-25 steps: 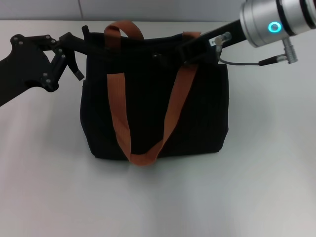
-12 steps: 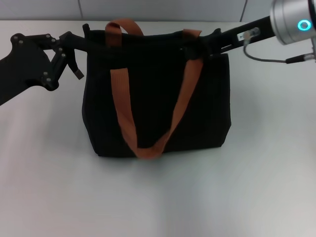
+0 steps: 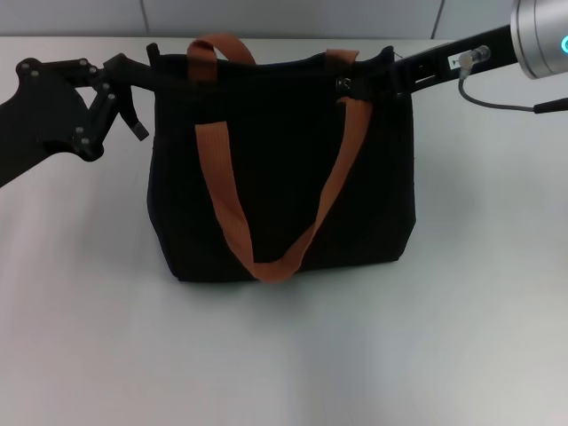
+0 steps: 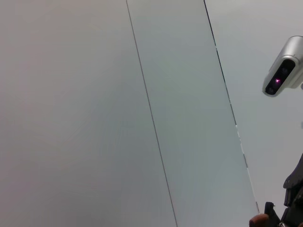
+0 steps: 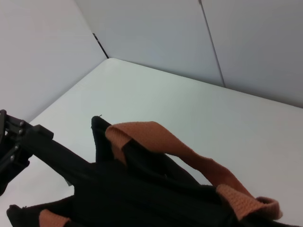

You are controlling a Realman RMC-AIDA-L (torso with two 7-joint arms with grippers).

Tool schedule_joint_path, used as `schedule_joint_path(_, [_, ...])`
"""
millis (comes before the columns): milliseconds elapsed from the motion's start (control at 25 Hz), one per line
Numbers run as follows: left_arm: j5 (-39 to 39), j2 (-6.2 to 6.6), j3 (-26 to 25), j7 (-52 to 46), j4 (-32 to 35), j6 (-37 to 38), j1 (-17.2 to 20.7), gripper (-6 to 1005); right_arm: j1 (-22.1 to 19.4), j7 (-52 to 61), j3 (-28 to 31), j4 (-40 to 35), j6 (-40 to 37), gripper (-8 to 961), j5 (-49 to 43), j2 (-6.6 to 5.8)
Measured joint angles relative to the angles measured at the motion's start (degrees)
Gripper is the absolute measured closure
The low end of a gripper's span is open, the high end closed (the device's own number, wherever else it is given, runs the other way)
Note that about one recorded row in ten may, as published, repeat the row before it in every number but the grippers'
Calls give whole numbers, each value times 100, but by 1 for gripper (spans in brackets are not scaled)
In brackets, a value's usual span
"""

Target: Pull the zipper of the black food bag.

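Black food bag (image 3: 284, 169) upright at mid-desk (image 3: 284, 355), orange-brown straps (image 3: 266, 266) draped down its front face; zipper (image 3: 344, 85) judged to lie at the top edge toward the bag's right corner, where a small metallic glint shows beside the strap root, though the tab itself is too small to confirm. Right gripper (image 3: 388, 76) reaches in at that top right corner, touching the bag's rim; its fingers merge with the black fabric, so whether it pinches the tab cannot be told. Left gripper (image 3: 146, 75) meets the top left corner, seemingly bracing the bag; its fingers stand out against the white background, but their spread cannot be told. To do the step well: pull along the line of the track, level with the top edge, not upward; keep the opposite corner anchored so the fabric stays taut and the bag does not slide or tip; move steadily, lest the tab slip free.
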Motion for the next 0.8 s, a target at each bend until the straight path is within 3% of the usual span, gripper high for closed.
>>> schedule_joint_path(400, [-9, -2, 0, 0, 1, 22, -5, 978, 50, -81, 56, 62, -65, 953, 217, -15])
schedule_joint_path(560, [-9, -2, 1, 0, 0, 24, -6, 978, -3, -235, 153, 68, -92, 784, 451, -15])
schedule_joint_path(800, [-9, -6, 1, 0, 0, 24, -6, 979, -6, -246, 161, 68, -138, 666, 461, -14])
